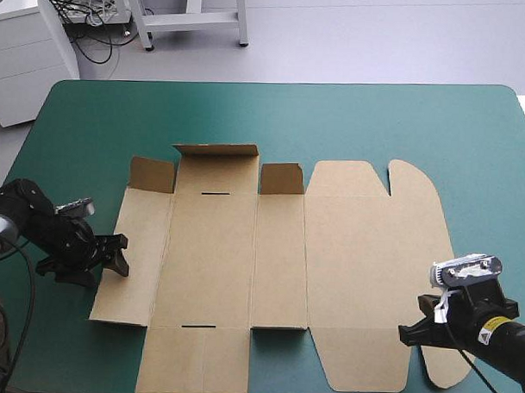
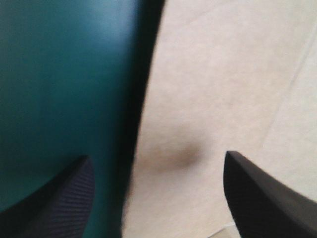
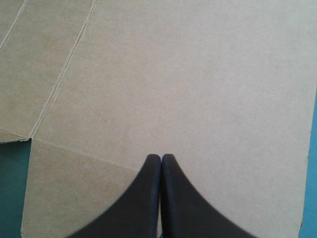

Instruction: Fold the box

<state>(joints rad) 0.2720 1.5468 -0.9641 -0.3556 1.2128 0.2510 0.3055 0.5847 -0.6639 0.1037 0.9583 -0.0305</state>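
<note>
The brown box (image 1: 243,256) lies unfolded on the teal-green cover, with three small far flaps (image 1: 217,152) tipped up. My left gripper (image 1: 118,256) is low at the box's left edge and open. In the left wrist view my left gripper (image 2: 157,156) straddles that edge: one finger over the cover, the other over the board (image 2: 223,89). A dark shadow runs along the edge. My right gripper (image 1: 410,333) is shut over the near right part of the wide lid panel. In the right wrist view my right gripper (image 3: 161,156) has its tips together above plain board (image 3: 188,74), nothing between them.
A broad strip of teal-green cover (image 1: 334,121) shows between the box and the table's far edge. The box's near flaps reach the table's front edge (image 1: 191,388). The rounded lid tab (image 1: 410,180) lies at the far right of the box.
</note>
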